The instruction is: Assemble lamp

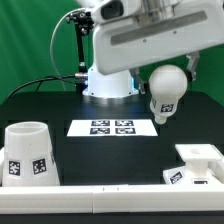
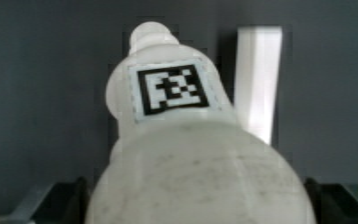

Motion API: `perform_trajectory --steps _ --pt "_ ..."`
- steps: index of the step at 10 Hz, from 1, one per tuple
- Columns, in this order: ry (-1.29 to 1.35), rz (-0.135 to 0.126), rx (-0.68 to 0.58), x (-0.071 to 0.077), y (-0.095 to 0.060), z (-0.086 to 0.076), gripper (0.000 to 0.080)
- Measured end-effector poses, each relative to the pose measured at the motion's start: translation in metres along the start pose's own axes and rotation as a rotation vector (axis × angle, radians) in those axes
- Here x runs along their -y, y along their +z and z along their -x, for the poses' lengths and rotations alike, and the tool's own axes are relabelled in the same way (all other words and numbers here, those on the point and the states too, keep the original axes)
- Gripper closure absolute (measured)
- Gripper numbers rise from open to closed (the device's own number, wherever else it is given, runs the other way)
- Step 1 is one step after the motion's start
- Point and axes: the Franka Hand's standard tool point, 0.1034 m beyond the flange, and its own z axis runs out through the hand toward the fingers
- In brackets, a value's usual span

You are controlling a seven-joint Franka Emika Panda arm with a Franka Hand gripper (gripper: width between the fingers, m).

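The shade [image 1: 28, 152] stands on the tabletop [image 1: 120, 160] at the exterior view's left, and the base [image 1: 196, 160] lies at its right. The bulb [image 1: 165, 88] hangs in the air above the base side, clamped between the fingers [image 2: 55, 203]. Its rounded body gives little purchase, so you risk it slipping or tilting and meeting the base misaligned.

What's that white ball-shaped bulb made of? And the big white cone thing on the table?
The round-headed white bulb looks like matte plastic: its surface is dull and slightly speckled up close, with no shiny glare. The big white cone-shaped shade seems to be the same matte plastic, smooth and evenly dull, though that's a guess from its look.
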Motion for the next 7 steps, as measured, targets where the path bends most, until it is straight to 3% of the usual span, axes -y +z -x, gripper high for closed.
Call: perform_trajectory --steps 4,6,7 --pt "-0.012 0.059 -0.229 -0.010 0.000 -0.007 0.0225" --pt "-0.028 0.085 -0.433 -0.013 -0.022 -0.033 0.0225" --pt "-0.007 0.091 -0.518 -0.007 -0.023 -0.042 0.0225"
